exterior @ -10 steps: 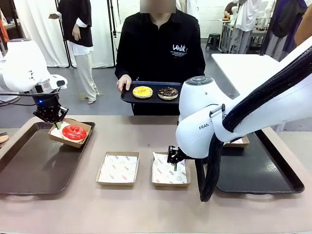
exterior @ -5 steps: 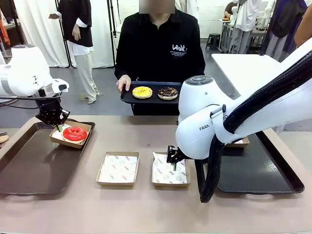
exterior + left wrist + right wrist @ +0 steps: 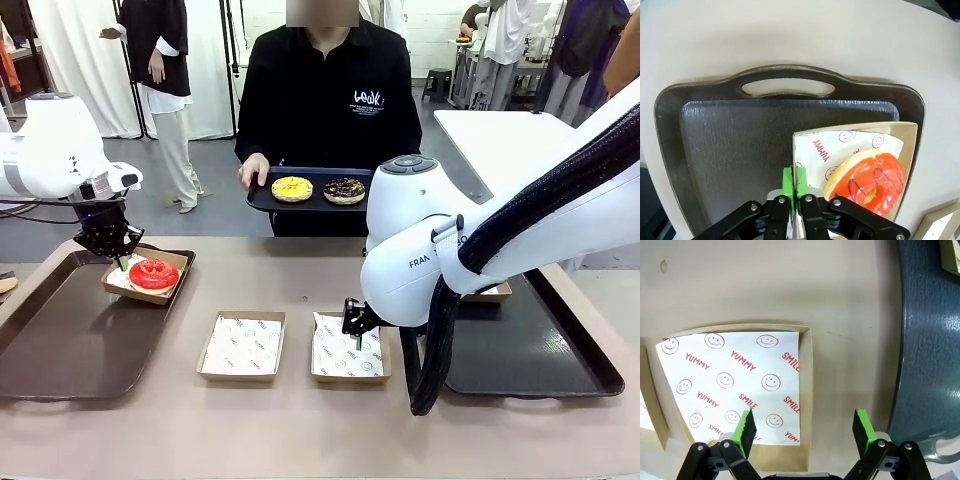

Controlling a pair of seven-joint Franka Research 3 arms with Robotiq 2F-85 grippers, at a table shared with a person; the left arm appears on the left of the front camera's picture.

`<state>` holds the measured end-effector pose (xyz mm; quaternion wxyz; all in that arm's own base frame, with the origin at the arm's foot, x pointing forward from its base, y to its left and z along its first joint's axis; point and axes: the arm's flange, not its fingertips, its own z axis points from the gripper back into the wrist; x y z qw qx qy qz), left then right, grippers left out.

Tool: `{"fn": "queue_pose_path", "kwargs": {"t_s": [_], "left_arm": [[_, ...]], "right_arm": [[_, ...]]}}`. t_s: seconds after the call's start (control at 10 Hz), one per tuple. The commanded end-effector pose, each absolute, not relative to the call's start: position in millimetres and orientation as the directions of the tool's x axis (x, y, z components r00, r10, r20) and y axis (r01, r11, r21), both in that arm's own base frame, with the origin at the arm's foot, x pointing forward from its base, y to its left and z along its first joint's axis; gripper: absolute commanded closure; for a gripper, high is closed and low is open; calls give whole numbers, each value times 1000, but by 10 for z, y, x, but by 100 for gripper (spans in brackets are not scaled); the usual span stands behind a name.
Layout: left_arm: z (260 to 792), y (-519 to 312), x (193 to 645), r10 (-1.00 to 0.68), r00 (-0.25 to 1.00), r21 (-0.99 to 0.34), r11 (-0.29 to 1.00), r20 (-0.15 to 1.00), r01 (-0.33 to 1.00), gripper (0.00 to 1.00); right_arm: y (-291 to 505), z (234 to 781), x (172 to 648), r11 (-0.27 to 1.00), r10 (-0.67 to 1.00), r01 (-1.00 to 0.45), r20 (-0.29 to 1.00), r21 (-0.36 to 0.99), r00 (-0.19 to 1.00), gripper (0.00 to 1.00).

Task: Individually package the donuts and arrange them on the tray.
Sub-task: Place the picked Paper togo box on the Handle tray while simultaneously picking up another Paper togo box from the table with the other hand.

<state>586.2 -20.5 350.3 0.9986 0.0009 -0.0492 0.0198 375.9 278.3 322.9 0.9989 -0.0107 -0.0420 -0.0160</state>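
Front: the red donut (image 3: 153,273) sits boxed on your left tray (image 3: 60,340); the person's tray (image 3: 318,207) holds the yellow donut (image 3: 292,188) and dark sprinkled donut (image 3: 344,190). Left wrist: your left gripper (image 3: 794,175) has its jaws pinched on the cardboard box (image 3: 908,150) wall. Right wrist: your right gripper (image 3: 804,420) hangs wide open, empty, over a paper-lined box (image 3: 806,390)

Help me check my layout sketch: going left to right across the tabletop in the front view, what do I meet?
The filled box with the red donut → empty box → second empty box → dark tray at the right.
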Motion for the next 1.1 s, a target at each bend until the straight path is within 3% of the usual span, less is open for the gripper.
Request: {"fn": "queue_pose_path", "kwargs": {"t_s": [0.0,0.1,0.2,0.3,0.4,0.5,0.6,1.0], "left_arm": [[3493,-213,5924,50,993,29,998,110,-53,40],[3494,-219,5920,48,993,27,998,109,-51,0],[3493,-205,5908,43,993,25,999,109,-46,0],[3500,-195,5891,40,993,25,999,107,-42,28],[3511,-185,5874,37,994,22,999,99,-39,19],[3519,-183,5867,35,995,19,999,96,-37,0],[3519,-177,5864,32,995,19,999,94,-34,0],[3563,-156,5818,30,995,15,999,97,-32,0]], "right_arm": [[2781,3181,3748,999,-52,52,113,2,992,0],[2768,3182,3760,999,-43,42,111,11,993,10],[2760,3177,3774,999,-50,49,103,12,993,58],[2758,3178,3778,999,-53,52,101,13,993,59],[2758,3177,3779,999,-51,50,92,17,994,100],[2754,3179,3784,998,-55,54,91,20,994,74],[2747,3176,3790,998,-60,58,90,21,994,100],[2751,3184,3800,998,-67,65,97,24,993,100]]}}
